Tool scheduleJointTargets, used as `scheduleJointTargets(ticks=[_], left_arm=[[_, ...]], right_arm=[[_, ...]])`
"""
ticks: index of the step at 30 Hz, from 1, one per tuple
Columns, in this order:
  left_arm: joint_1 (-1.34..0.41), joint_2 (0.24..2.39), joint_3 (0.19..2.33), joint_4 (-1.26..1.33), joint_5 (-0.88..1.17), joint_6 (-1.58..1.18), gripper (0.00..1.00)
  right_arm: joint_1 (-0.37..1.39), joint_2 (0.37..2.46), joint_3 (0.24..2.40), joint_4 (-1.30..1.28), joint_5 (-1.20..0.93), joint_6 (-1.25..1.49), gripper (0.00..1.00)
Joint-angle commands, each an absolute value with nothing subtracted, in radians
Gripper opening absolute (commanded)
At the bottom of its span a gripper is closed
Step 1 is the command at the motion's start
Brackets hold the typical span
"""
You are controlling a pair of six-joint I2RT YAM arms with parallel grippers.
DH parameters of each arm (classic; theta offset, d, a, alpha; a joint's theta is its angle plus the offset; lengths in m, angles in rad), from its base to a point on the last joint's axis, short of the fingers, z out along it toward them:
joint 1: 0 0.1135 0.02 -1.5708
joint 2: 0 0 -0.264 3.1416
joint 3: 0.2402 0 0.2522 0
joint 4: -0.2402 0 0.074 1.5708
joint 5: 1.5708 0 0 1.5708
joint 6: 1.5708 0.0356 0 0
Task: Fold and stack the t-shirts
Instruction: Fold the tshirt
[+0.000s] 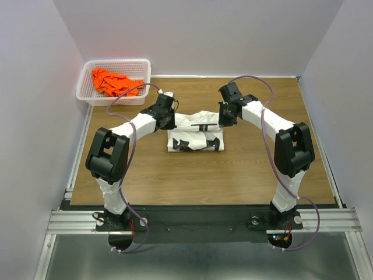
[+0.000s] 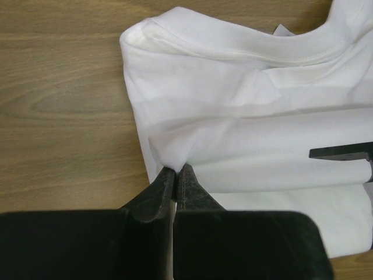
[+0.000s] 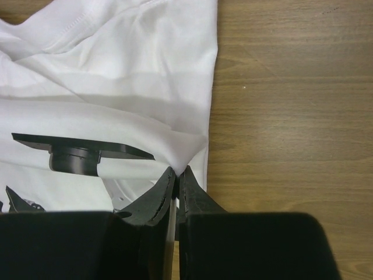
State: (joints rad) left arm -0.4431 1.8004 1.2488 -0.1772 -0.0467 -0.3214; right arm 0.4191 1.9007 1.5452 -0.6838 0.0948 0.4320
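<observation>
The white t-shirt (image 1: 195, 135) lies in the middle of the worktop (image 1: 204, 181), between the two arms, already gathered into a compact, roughly rectangular bundle. Its collar end points away from us. Small black printed marks show along the near band, and the cloth looks soft, with shallow creases across it. At each side edge the fabric puckers up into a small peak. The left jaws are together on the peak at the left edge, and the right jaws are together on the one at the right edge, so each is clamped on a pinch of white cloth.

We judge this to be mid-fold. The next move calls for both arms to open their jaws and let go of the pinched layer.

The orange t-shirt (image 1: 113, 81) sits crumpled in the white basket (image 1: 84, 93) at the far left corner. It is well apart from the white one and not yet folded.
</observation>
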Motion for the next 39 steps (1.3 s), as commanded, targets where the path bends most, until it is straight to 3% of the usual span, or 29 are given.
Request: scheduleJointTargets(ticks=[1,2,5,6,7,11,12,14,19,23,32,39], left_arm=[[-0.437,1.818,1.301,-0.134,-0.084,-0.276,0.09],[-0.437,1.821,1.304,-0.136,-0.098,-0.276,0.11],[-0.436,1.807,1.305,-0.144,-0.123,-0.288,0.18],[-0.436,1.789,1.305,-0.152,-0.139,-0.293,0.26],[-0.436,1.778,1.304,-0.158,-0.15,-0.304,0.29],[-0.437,1.7,1.289,-0.178,-0.204,-0.325,0.61],[-0.437,1.662,1.272,-0.176,-0.213,-0.328,0.81],[-0.439,1.628,1.256,-0.176,-0.213,-0.333,0.85],[-0.475,1.533,1.197,-0.179,-0.17,-0.337,0.81],[-0.523,1.522,1.144,-0.173,-0.131,-0.354,0.56],[-0.555,1.657,1.045,-0.132,-0.067,-0.446,0.3],[-0.554,1.681,0.907,-0.097,-0.071,-0.512,0.29]], right_arm=[[0.405,1.899,1.525,-0.627,0.17,0.462,0.04],[0.405,1.901,1.519,-0.623,0.17,0.463,0.15],[0.405,1.879,1.525,-0.617,0.166,0.463,0.31],[0.405,1.868,1.529,-0.617,0.166,0.457,0.36],[0.406,1.855,1.534,-0.617,0.155,0.456,0.37],[0.414,1.783,1.558,-0.611,0.091,0.416,0.42],[0.419,1.758,1.562,-0.604,0.069,0.399,0.42],[0.436,1.741,1.56,-0.594,0.005,0.39,0.42],[0.472,1.733,1.494,-0.52,-0.161,0.4,0.4],[0.474,1.785,1.476,-0.48,-0.212,0.41,0.37],[0.46,1.997,1.638,-0.459,-0.155,0.359,0.32],[0.358,2.152,1.746,-0.446,-0.138,0.359,0.31]])
